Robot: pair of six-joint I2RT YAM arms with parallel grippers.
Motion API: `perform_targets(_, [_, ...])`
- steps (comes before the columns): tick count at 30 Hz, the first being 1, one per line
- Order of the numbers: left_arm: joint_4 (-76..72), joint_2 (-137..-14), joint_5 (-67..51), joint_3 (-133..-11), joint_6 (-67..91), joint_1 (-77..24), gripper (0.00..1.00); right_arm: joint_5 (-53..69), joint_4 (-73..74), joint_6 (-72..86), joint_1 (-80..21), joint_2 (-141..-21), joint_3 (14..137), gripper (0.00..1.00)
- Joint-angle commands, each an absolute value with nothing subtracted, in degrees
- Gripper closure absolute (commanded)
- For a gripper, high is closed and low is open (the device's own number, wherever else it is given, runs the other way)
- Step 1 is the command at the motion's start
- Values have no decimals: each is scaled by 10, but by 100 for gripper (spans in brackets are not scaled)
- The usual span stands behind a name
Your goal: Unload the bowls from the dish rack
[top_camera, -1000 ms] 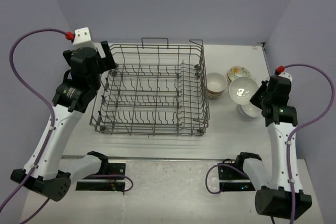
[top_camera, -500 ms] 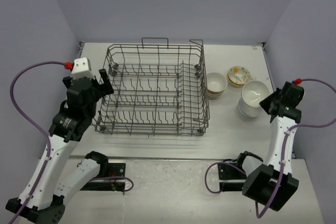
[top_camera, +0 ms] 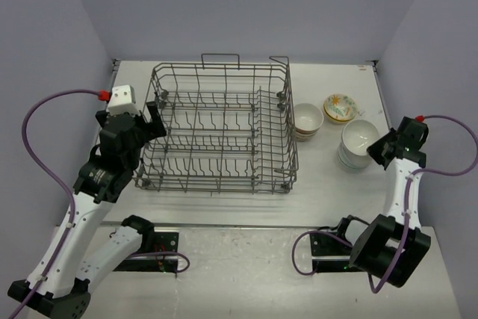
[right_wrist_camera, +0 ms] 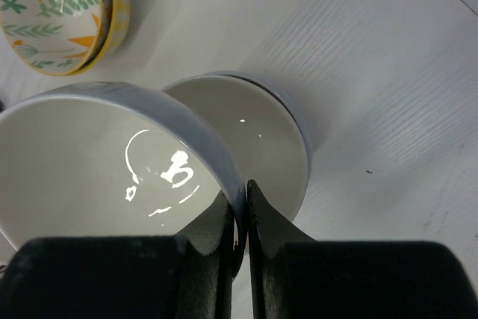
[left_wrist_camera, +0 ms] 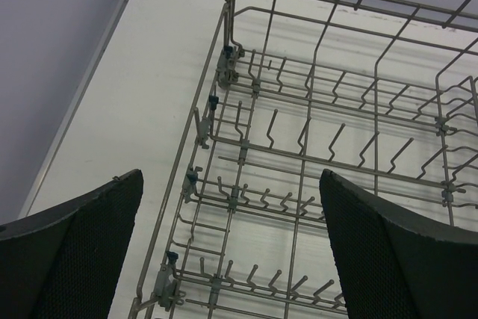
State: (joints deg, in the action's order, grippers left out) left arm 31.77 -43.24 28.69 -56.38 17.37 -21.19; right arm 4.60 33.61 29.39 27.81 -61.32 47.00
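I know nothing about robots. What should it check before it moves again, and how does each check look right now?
1. Right pincer shut on the white bowl rim: ok.
2. Second white bowl underneath to set it onto: ok.
3. Flowered bowl apart from the held one: ok.
4. Held bowl already resting on the one below: cannot tell.
5. Rack shows no bowls inside: ok.
6. Left pincer open, holding nothing: ok.

We could read no writing, number, brand or sign anywhere in these views. The floral bowl (right_wrist_camera: 56, 16) carried only painted orange flowers and green leaves, and the marks inside the white bowl (right_wrist_camera: 89, 155) were mere glints of light, not letters.
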Motion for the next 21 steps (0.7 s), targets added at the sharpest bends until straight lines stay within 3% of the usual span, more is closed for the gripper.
perform_targets(1, [287,-428,275,-565,167,-214,0,46,306,300,280,-628,472,100])
perform_targets(21, [280,-417,258,-555,157,-213,0,-67,359,284,226,-680,484,100])
